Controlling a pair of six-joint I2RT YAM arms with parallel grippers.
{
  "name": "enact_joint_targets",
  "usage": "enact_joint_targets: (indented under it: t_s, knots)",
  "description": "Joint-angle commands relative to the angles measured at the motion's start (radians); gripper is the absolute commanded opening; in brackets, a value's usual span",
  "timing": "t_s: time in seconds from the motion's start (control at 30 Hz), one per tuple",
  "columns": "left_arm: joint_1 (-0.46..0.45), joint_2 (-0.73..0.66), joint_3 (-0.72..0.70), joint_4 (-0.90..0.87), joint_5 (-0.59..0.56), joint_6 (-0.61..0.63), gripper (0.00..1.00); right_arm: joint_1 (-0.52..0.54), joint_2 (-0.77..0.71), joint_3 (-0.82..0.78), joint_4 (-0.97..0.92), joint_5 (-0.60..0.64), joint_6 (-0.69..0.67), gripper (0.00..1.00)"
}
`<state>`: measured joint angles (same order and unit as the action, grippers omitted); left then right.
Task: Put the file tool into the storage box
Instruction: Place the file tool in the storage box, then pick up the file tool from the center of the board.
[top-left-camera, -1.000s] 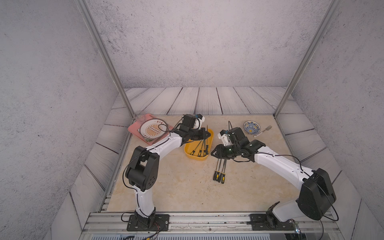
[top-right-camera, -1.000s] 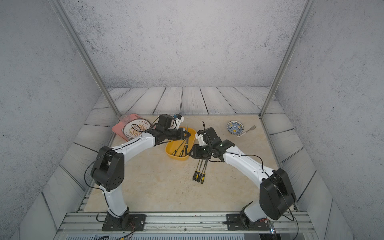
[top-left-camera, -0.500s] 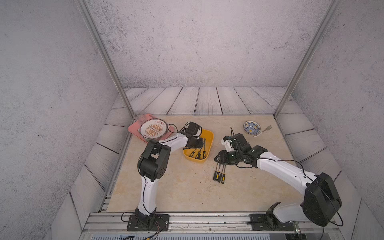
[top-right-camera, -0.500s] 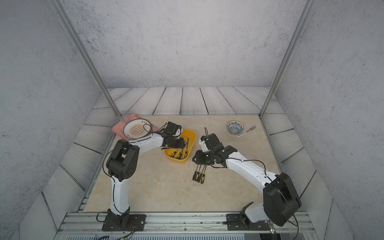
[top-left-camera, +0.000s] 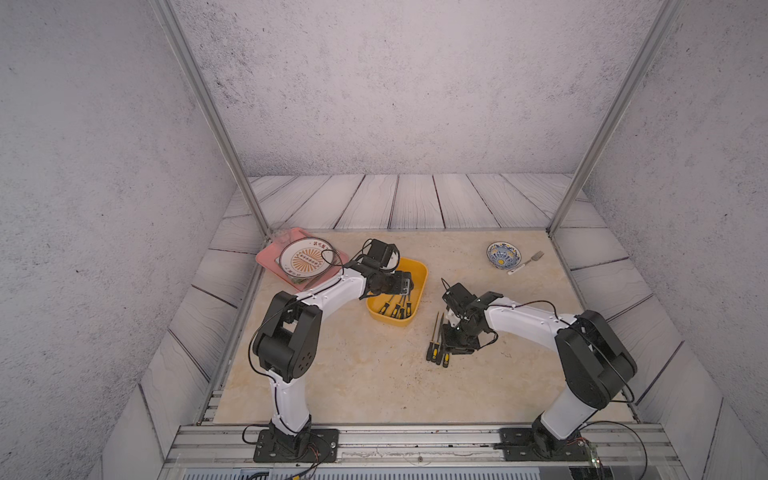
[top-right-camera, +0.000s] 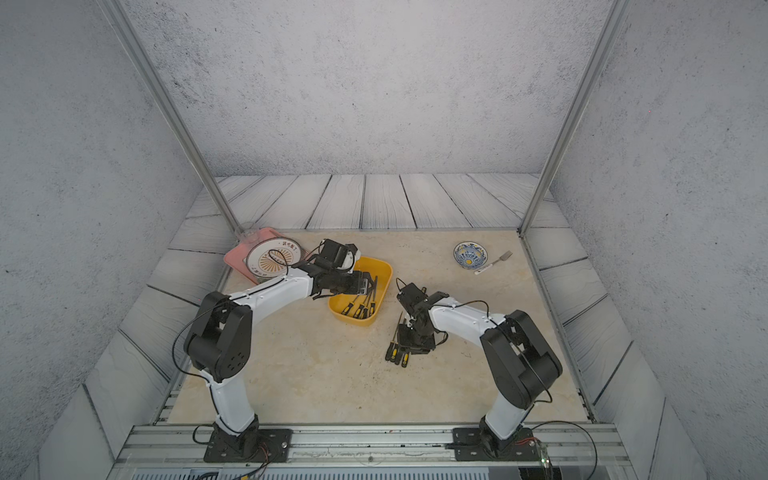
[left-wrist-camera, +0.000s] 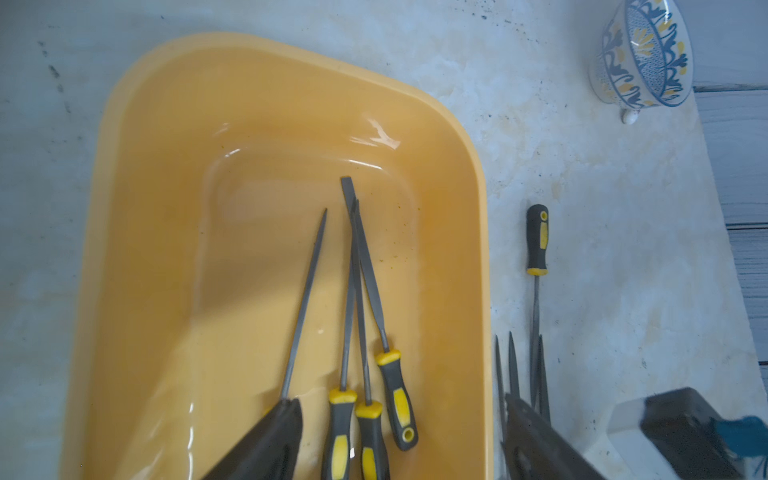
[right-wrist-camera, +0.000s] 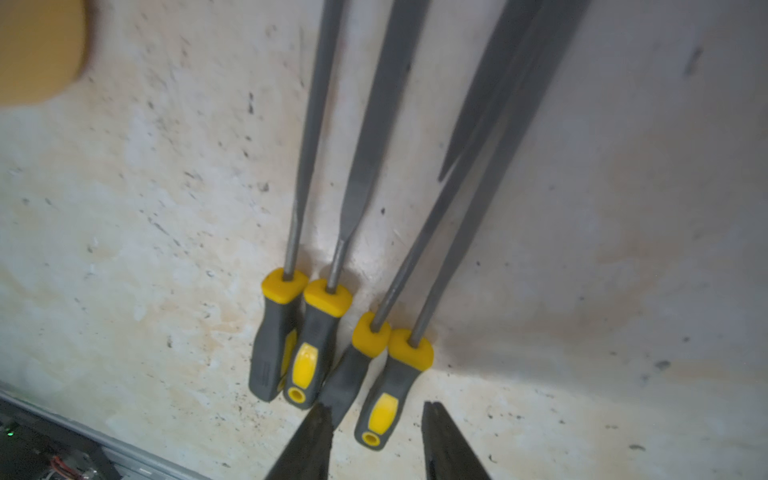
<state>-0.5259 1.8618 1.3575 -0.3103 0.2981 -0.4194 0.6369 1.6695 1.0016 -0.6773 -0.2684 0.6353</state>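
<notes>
The yellow storage box (top-left-camera: 419, 270) (top-right-camera: 384, 266) (left-wrist-camera: 124, 104) sits left of centre and holds several file tools (left-wrist-camera: 392, 390) with grey-and-yellow handles. My left gripper (top-left-camera: 405, 286) (top-right-camera: 365, 286) (left-wrist-camera: 400, 403) hangs open over the box's near end, above the handles, holding nothing. Several more files (top-left-camera: 436, 353) (top-right-camera: 397, 351) (right-wrist-camera: 320, 332) lie side by side on the table. My right gripper (top-left-camera: 453, 347) (top-right-camera: 411, 345) (right-wrist-camera: 377, 409) is low over their handle ends. It is open, with its fingers on either side of the outermost handle (right-wrist-camera: 380, 411).
A pink tray (top-left-camera: 266, 259) with a round plate (top-left-camera: 305, 259) sits at the back left, close to the left arm. A blue patterned bowl (top-left-camera: 503, 253) (left-wrist-camera: 644, 54) and a fork (top-left-camera: 530, 262) are at the back right. One file (left-wrist-camera: 537, 241) lies reversed beside the box.
The left gripper has opened from shut over the box and now holds nothing. The right gripper has moved down and toward the front, onto the handle ends of the files on the table.
</notes>
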Motion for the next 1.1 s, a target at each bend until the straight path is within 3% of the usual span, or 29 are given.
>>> enact_joint_targets:
  t_s: [0.0, 0.57, 1.07]
  knots:
    - [-0.003, -0.021, -0.037, 0.008, 0.018, -0.022, 0.80, 0.012, 0.005, -0.015, -0.032, 0.028, -0.009, 0.41]
    - [-0.003, -0.019, -0.022, 0.002, 0.035, -0.033, 0.80, 0.063, 0.114, -0.019, -0.079, 0.166, 0.009, 0.36]
    - [-0.003, -0.013, -0.021, 0.005, 0.050, -0.042, 0.80, 0.064, 0.096, -0.078, -0.094, 0.210, 0.039, 0.35]
